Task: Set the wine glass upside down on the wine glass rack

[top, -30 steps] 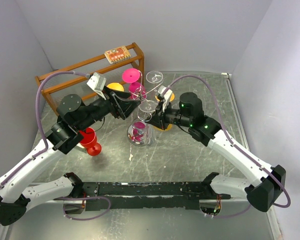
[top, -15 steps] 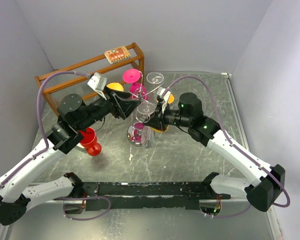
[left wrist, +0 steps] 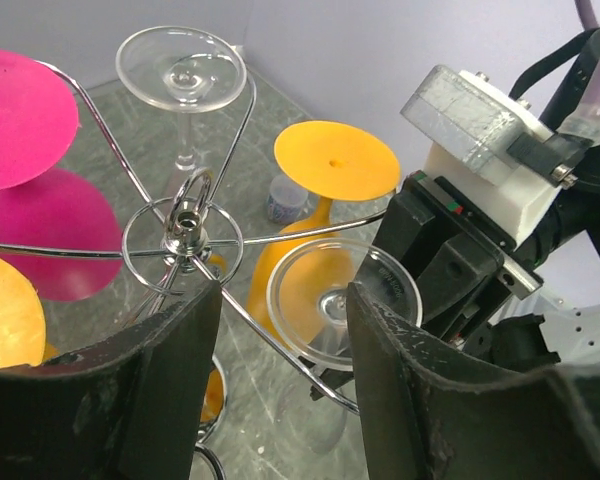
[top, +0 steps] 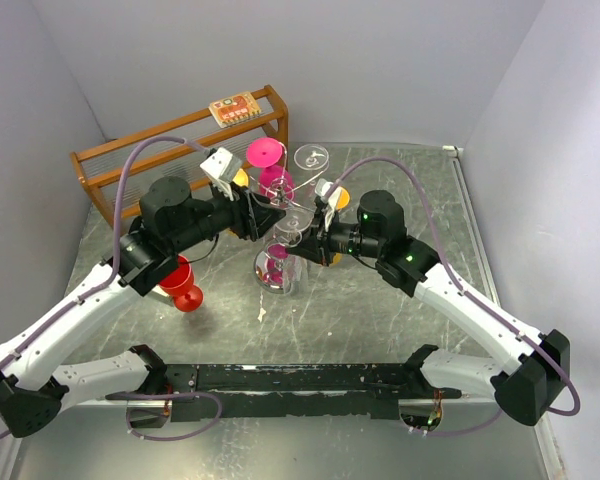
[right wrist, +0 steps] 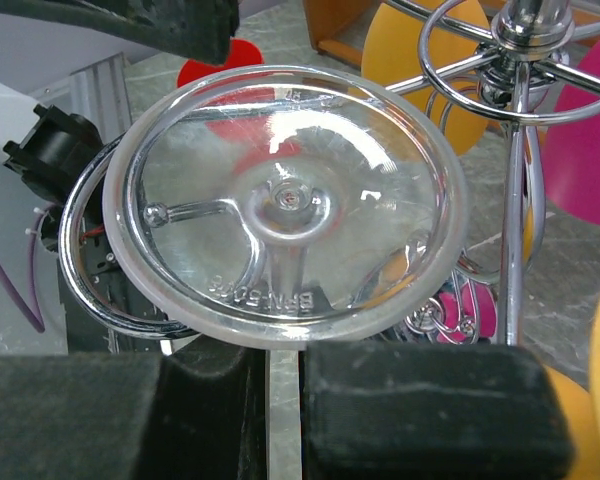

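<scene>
The right gripper [right wrist: 280,400] is holding the wine glass [right wrist: 285,205] upside down. Its two fingers are sitting very close together and the stem is going down between them. So I think it is gripping the glass by the stem.

The round foot is facing up, and the stem is standing straight up and down. The glass is sitting right above the right fingers, at the outer end of one wire arm [right wrist: 75,270] of the rack [left wrist: 185,238]. The wire is curling around just under the foot. I cannot tell if the foot is touching the wire or hanging just above it.

The glass is standing between the middle of the rack and the right gripper. So the right arm is the near one, and this job is its job.

The left gripper [left wrist: 280,340] is moving down on the other side of the rack. Its fingers are spread wide and are holding nothing.

I think the glass is almost in its place. The right fingers are going to need to let the foot sit on the wire. Then they need to open and slide back, away from the middle of the rack. An orange glass [left wrist: 335,160] is hanging just beside, so a sideways bump could knock it.
</scene>
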